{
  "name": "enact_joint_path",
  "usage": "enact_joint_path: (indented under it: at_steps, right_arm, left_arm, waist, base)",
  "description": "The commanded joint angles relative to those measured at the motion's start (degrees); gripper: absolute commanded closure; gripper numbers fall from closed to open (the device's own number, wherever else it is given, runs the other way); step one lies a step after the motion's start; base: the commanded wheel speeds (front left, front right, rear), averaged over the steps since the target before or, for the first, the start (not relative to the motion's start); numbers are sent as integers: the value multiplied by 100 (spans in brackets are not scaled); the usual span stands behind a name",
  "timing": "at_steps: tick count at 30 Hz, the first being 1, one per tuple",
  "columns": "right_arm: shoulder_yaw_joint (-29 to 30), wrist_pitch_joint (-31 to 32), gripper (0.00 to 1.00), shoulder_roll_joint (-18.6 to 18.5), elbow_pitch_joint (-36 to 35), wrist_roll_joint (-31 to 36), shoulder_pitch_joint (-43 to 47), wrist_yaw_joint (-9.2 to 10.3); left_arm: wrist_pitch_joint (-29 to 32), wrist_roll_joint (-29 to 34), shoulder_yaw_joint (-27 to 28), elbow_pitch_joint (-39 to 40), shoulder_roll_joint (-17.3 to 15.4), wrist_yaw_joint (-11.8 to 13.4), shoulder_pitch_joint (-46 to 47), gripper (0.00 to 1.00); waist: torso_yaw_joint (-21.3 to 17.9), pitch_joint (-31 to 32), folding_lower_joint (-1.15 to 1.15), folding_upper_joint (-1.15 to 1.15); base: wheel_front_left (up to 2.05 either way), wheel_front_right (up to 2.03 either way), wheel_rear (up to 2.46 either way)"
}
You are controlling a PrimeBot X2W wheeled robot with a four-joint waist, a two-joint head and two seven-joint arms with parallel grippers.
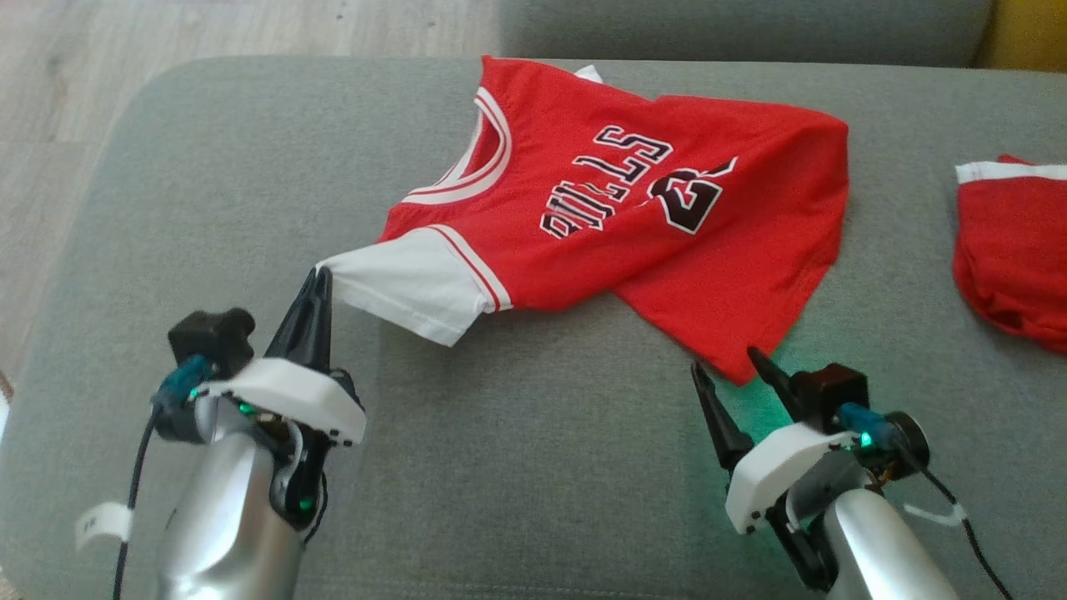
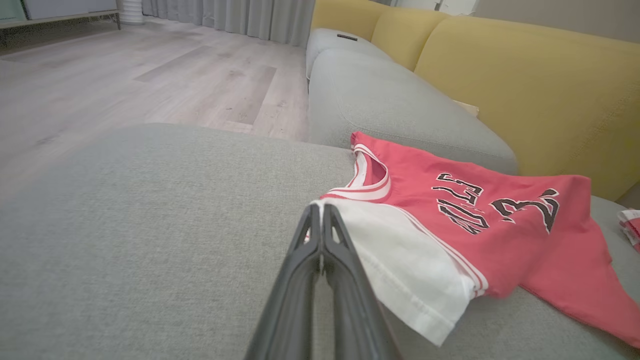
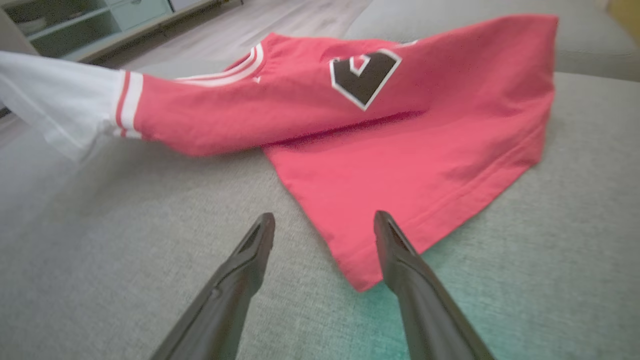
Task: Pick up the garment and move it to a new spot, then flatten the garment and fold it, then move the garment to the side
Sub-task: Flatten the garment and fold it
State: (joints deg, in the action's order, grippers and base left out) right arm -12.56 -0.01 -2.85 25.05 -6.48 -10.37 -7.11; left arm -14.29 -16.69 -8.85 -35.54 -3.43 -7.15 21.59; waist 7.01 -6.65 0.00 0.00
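Note:
The garment [image 1: 600, 192] is a red jersey with white sleeves and dark lettering, lying crumpled on the grey sofa cushion [image 1: 517, 467]. My left gripper [image 1: 321, 275] is shut on the corner of the near white sleeve [image 2: 400, 270]; in the left wrist view the gripper [image 2: 320, 210] pinches that corner. My right gripper [image 1: 733, 367] stands open at the garment's near red hem corner. In the right wrist view the gripper [image 3: 325, 222] has that corner of the garment [image 3: 375, 130] between its fingers.
Another red cloth with a white band [image 1: 1009, 242] lies at the cushion's right edge. A yellow sofa back [image 2: 525, 90] rises behind the seat. Wooden floor [image 1: 75, 100] lies off the cushion's left and far-left edge.

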Motion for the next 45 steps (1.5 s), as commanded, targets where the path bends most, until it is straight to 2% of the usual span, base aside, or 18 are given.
enact_joint_path:
  at_steps: [1, 6, 17, 18, 19, 26, 30, 37, 45]
  right_arm:
    - [-113, 34, 0, -3, -46, 159, -271, -37]
    - [65, 168, 0, -3, 395, 727, -418, -37]
    - [349, 205, 0, -4, 1219, 1315, -790, -37]
    - [354, 188, 40, -4, 1282, 1329, -824, -37]
    - [351, 165, 100, -4, 1341, 1343, -861, -37]
    - [447, -233, 100, -66, 1419, 1376, -1046, -37]
    - [449, -399, 100, -261, 1205, 1223, -1108, -37]
    - [152, -392, 100, -903, 485, 761, -1345, -37]
    - [-27, -42, 100, -1695, -850, 352, -1818, -37]
  left_arm:
    - [-70, 68, 212, 332, -88, -20, 54, 100]
    - [-70, 124, 193, 719, -27, -22, -140, 100]
    - [-71, 171, 206, 876, 15, -26, -200, 100]
    - [-71, 175, 212, 877, 17, -26, -202, 100]
    - [-71, 180, 217, 873, 18, -26, -208, 100]
    - [-71, 240, 298, 839, -19, -28, -318, 100]
    - [-71, 259, 369, 877, -80, -29, -393, 100]
    - [-71, 13, 652, 1237, -175, -31, -369, 100]
    - [-30, -347, 743, 2434, -536, -32, 122, 100]
  waist:
    - [80, 16, 0, 0]
    - [201, 8, 0, 0]
    - [260, -54, 0, 0]
    - [251, -53, 0, 0]
    - [238, -44, 0, 0]
    - [41, 161, 0, 0]
    - [-128, 359, 0, 0]
    - [-433, 761, 0, 0]
    - [-637, 1018, 0, 0]
  base:
    - [0, 0, 0]
    - [0, 0, 0]
    - [0, 0, 0]
    - [0, 0, 0]
    - [0, 0, 0]
    - [0, 0, 0]
    - [0, 0, 0]
    - [0, 0, 0]
    - [0, 0, 0]
